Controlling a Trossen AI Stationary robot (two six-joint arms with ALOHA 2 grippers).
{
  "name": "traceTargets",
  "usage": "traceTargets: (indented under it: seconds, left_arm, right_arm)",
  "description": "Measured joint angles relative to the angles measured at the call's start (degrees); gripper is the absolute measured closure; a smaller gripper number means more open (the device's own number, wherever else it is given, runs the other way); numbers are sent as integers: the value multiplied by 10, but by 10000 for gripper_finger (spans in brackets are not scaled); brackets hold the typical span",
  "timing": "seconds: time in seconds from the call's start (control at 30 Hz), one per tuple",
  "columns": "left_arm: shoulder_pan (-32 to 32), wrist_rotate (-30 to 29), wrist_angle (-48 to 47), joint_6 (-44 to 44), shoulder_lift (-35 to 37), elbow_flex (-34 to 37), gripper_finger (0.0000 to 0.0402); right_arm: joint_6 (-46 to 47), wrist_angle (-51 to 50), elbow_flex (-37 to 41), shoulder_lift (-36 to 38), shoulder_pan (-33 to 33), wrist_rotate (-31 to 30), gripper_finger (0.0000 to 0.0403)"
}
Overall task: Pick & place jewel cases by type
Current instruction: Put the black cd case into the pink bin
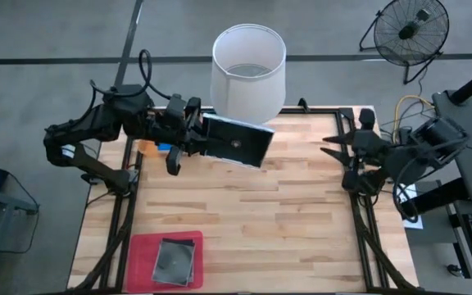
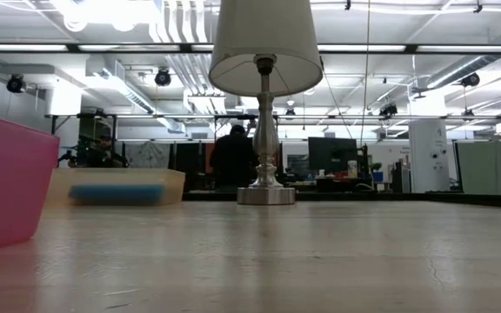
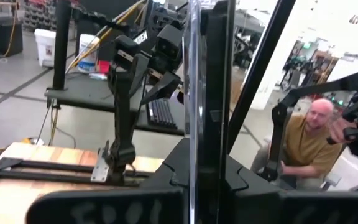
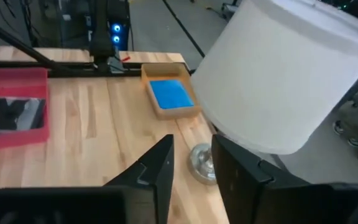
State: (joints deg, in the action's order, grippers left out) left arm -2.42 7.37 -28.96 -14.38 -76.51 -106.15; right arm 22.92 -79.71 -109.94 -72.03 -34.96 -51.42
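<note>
My left gripper [image 1: 199, 135] is shut on a dark grey-transparent jewel case [image 1: 238, 142], held in the air by the lamp at the table's far side. In the left wrist view the case [image 3: 193, 93] shows edge-on. A blue jewel case [image 4: 169, 93] lies flat in the orange tray [image 4: 151, 102] at the far left. Another dark case [image 1: 174, 260] lies in the magenta tray [image 1: 142, 250] at the near left. My right gripper [image 1: 332, 146] hangs above the table's right edge, open by a narrow gap [image 4: 192, 163] with nothing in it. My left gripper pinches the dark jewel case between its two fingers [image 3: 219, 93] at the case's left end [image 1: 209, 133]. The fingers come level from the table's left. The case sticks out beyond them toward the right, tilted, lifted clear of the table.
A lamp with a white shade [image 1: 248, 70] and a metal base [image 4: 201, 158] stands at the far middle, close to the held case. Bare wood [image 1: 285, 221] spreads across the middle and right. A person [image 3: 309, 137] sits beyond the table.
</note>
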Motion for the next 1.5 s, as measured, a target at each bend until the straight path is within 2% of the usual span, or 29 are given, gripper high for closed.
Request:
traceTargets:
  seconds: [0.3, 0.43, 0.63, 0.93, 1.07, 1.23, 1.37, 1.5]
  left_arm:
    - [-2, 6, -55, 6, 3, 0, 401]
    - [-2, 10, -73, -6, 12, 0, 401]
    - [-3, 53, -137, -43, 22, 0, 401]
    - [-24, 97, -218, -68, 24, -19, 401]
    - [-24, 162, -238, -95, 23, -31, 401]
    - [-24, 265, -269, -134, 14, -35, 401]
    - [-25, 353, -319, -151, -11, -35, 401]
    - [-31, 405, -381, -144, -35, -34, 401]
  right_arm:
    - [-1, 187, 199, 84, 18, 39, 387]
    - [1, 236, 272, 114, 29, 54, 394]
    - [21, 278, 353, 149, 68, 109, 394]
    - [-4, 328, 399, 168, 131, 197, 394]
    - [-10, 330, 399, 168, 150, 212, 394]
    - [-34, 341, 399, 167, 175, 259, 394]
    - [-38, 346, 400, 162, 194, 286, 394]
    - [-40, 349, 400, 157, 202, 295, 394]
